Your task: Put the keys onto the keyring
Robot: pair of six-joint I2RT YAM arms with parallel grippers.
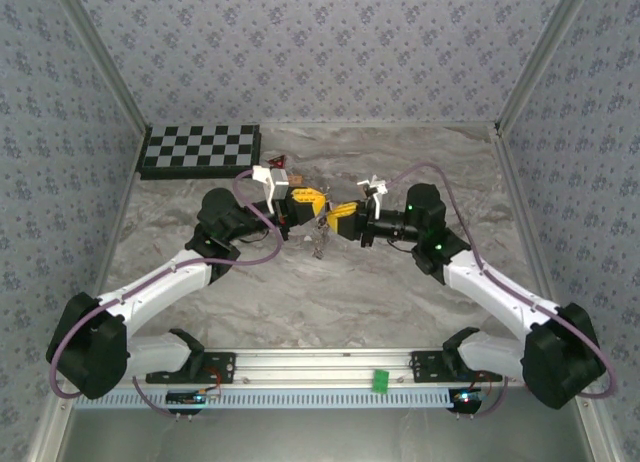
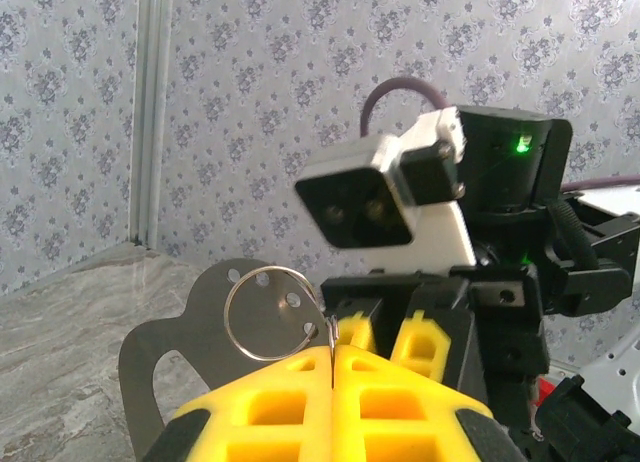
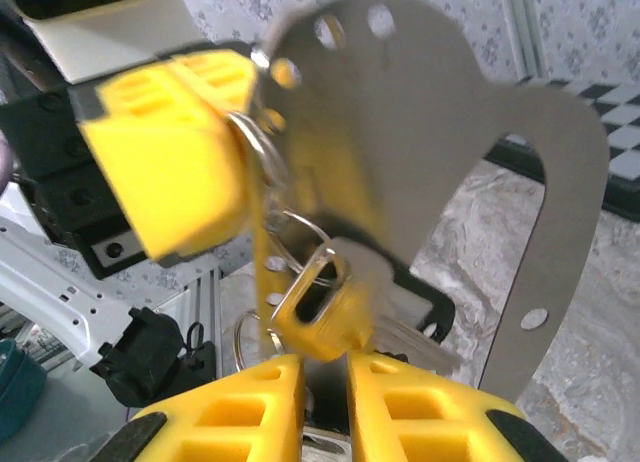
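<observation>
Both grippers meet above the middle of the table. My left gripper [image 1: 318,203] [image 2: 333,347] is shut on the wire of the thin silvery keyring [image 2: 272,314], and a flat grey metal tag [image 2: 190,352] with small holes hangs on that ring. Facing it, my right gripper [image 1: 332,212] [image 3: 325,360] is slightly open by a small key [image 3: 315,312] with a slotted head, hanging just under the ring's coils [image 3: 300,232]. A black oblong key head [image 3: 440,307] sits behind it, partly hidden. More of the bunch [image 1: 320,244] dangles below the grippers. The left fingers [image 3: 165,172] are blurred.
A checkerboard [image 1: 200,149] lies at the back left of the marbled table [image 1: 330,302]. A green tag [image 1: 380,380] sits on the front rail. Patterned walls close the cell on three sides. The grey tag [image 3: 450,162] looms close before the right wrist camera.
</observation>
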